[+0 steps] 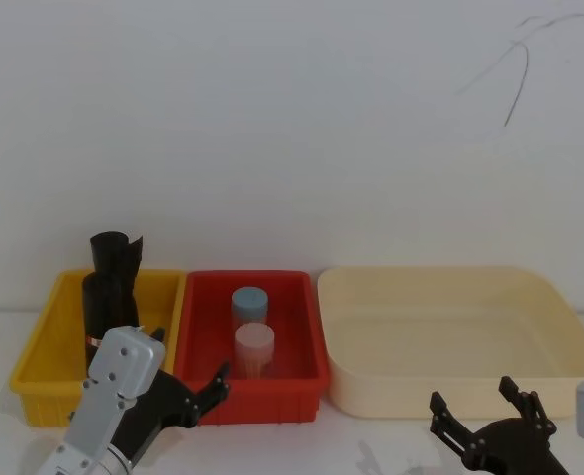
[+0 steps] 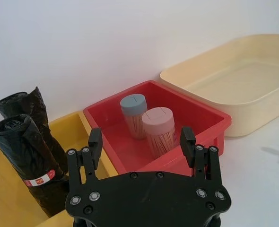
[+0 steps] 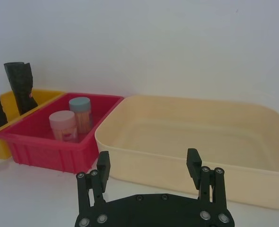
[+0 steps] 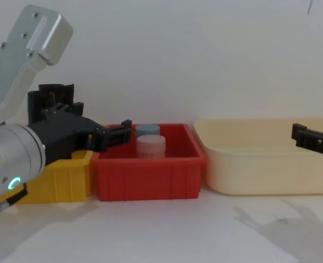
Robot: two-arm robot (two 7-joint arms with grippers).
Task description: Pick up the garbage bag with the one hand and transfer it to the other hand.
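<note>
The garbage bag (image 2: 30,155) was stood in the yellow bin (image 2: 4,198), at ten o'clock from the left gripper (image 2: 141,137), which was spread wide. The plain roll (image 2: 22,105) just behind it could be grabbed by mistake. The right gripper (image 3: 148,158), at three o'clock, was spread too.

Garbage bag (image 2: 28,153), apparently upright, in bin (image 2: 4,203)

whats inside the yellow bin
Two black rolls stand in the yellow bin: the garbage bag with its red-and-white label, and an unlabelled roll behind it. Their bases are hidden by the left gripper.
</note>
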